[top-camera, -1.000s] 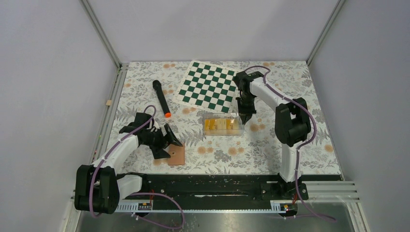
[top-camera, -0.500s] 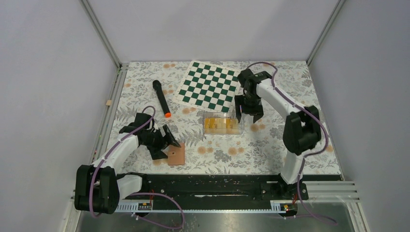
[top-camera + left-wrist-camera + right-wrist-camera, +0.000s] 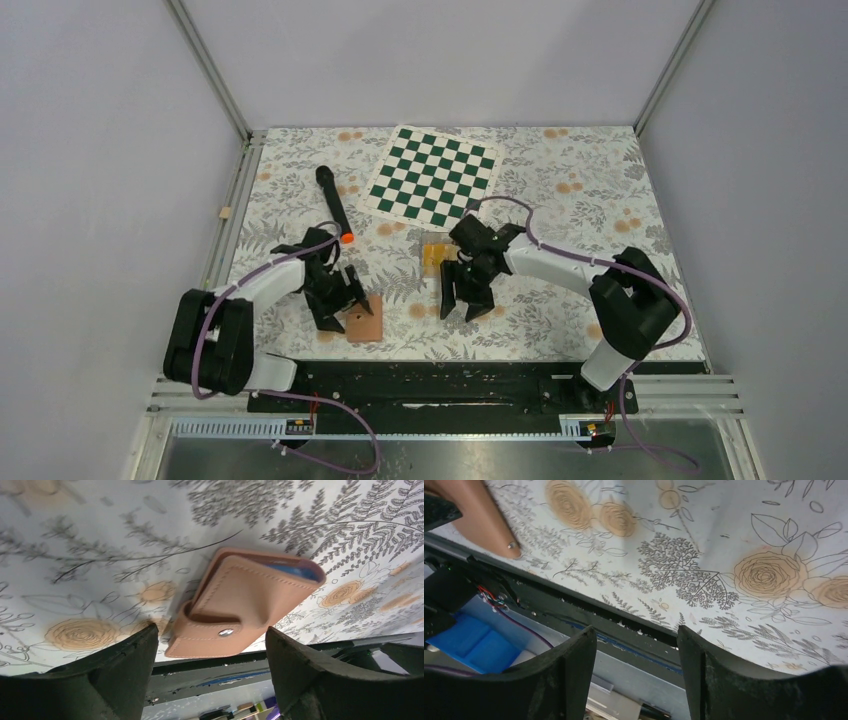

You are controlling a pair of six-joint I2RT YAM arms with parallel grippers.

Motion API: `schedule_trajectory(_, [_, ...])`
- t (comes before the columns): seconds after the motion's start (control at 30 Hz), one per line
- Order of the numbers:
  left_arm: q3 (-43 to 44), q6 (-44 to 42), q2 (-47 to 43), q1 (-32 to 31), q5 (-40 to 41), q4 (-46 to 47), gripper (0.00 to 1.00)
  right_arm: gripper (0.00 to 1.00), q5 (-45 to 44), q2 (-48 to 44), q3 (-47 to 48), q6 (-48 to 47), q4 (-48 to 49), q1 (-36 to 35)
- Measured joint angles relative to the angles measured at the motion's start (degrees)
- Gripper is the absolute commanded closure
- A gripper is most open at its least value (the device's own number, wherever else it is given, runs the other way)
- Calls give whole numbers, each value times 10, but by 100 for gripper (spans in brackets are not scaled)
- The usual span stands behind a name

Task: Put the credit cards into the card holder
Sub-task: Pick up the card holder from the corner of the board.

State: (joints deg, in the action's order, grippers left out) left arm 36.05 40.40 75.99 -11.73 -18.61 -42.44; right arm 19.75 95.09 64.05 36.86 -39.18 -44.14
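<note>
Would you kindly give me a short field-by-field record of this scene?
card holder: folded shut, flat on table
credit cards: in clear box, partly hidden by right arm
left gripper: open, empty, facing card holder
right gripper: open, empty, above table
other: chessboard, black orange-tipped stick

readable text: none in any view | card holder (image 3: 245, 600): no legible mark | chessboard (image 3: 433, 177): no legible mark | elsewhere: too small or blurred to tell
</note>
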Motion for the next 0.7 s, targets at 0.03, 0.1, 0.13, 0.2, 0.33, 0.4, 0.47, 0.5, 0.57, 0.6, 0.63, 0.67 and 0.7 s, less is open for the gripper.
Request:
schedule_trajectory(0.03, [13,0,19,-9,2,-3,27,33,8,0,-23,19,24,1])
schedule_trajectory(0.1, [40,0,53,-31,7,-2,30,34,22,-4,-69,61,79,2])
schedule_trajectory(0.13, [50,0,66,-40,7,-2,31,34,29,-8,-91,83,111,3])
schedule_trajectory(0.2, [67,2,87,-62,8,2,34,34,42,-14,-130,122,171,3])
schedule_trajectory(0.33, [87,11,111,-106,7,10,39,35,54,-14,-177,181,273,3])
schedule_trajectory(0.4, [90,17,114,-128,6,18,41,35,55,-8,-187,202,310,3])
schedule_trajectory(0.47, [91,23,115,-146,4,27,44,37,58,1,-191,216,340,3])
schedule_trajectory(0.5, [91,28,115,-155,3,32,46,37,61,7,-191,224,356,3])
schedule_trajectory(0.57, [91,36,115,-168,-3,44,52,38,65,16,-192,233,383,3])
schedule_trajectory(0.6, [91,39,115,-174,-5,50,54,38,69,19,-192,237,396,3])
schedule_trajectory(0.63, [91,43,115,-180,-7,58,57,39,70,22,-192,241,407,3])
schedule_trajectory(0.67, [91,47,115,-184,-8,64,60,39,70,23,-193,244,414,3])
schedule_trajectory(0.7, [91,50,115,-188,-9,69,65,40,70,25,-193,246,422,3])
